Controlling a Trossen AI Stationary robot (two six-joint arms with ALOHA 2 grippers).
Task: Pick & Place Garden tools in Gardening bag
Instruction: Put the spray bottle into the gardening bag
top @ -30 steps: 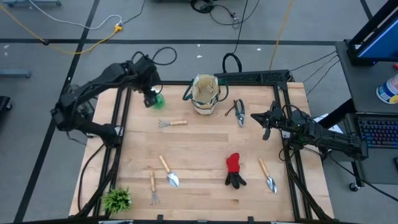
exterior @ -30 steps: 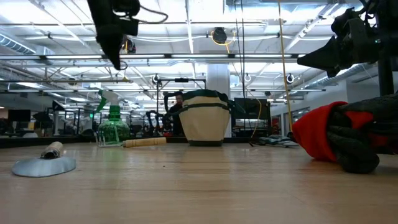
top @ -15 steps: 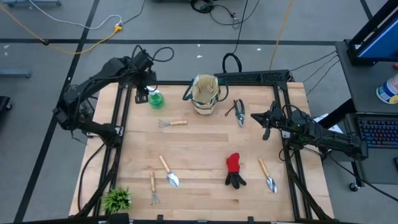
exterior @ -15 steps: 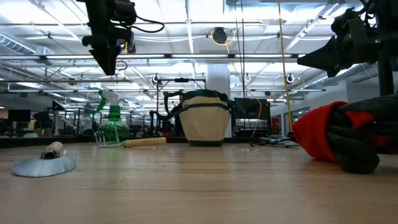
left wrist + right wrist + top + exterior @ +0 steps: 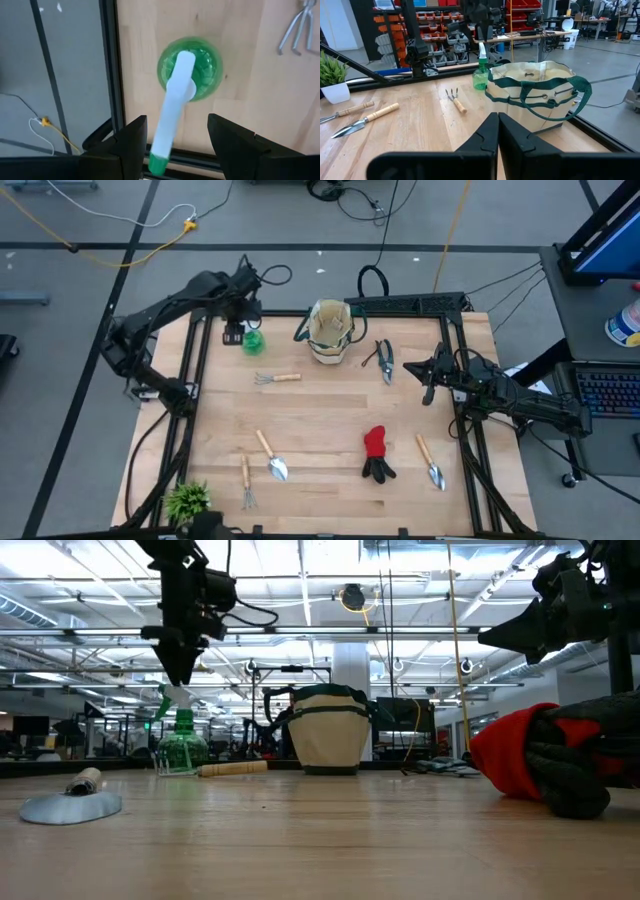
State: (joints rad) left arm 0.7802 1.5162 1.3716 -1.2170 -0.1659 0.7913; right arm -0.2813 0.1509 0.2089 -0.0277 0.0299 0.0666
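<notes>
The green spray bottle point(image 5: 254, 341) with its white trigger head point(image 5: 176, 100) stands upright on the table's far left. My left gripper point(image 5: 177, 136) is open and points down just above it point(image 5: 181, 675). Its two fingers stand on either side of the trigger head, apart from it. The beige gardening bag point(image 5: 330, 330) stands upright at the far middle. My right gripper point(image 5: 498, 131) is shut and empty, and hovers near the table's right edge point(image 5: 430, 376). Black pruning shears point(image 5: 383, 358) lie right of the bag.
A hand rake point(image 5: 277, 378) lies near the bottle. A trowel point(image 5: 270, 457), a small rake point(image 5: 246, 480), the red-and-black glove point(image 5: 376, 452) and another trowel point(image 5: 430, 462) lie toward the near edge. A spiky green plant point(image 5: 188, 500) stands at the near left corner.
My left gripper has come down toward the spray bottle's trigger head and has turned until it points straight down over it. The bottle has stayed where it was.
</notes>
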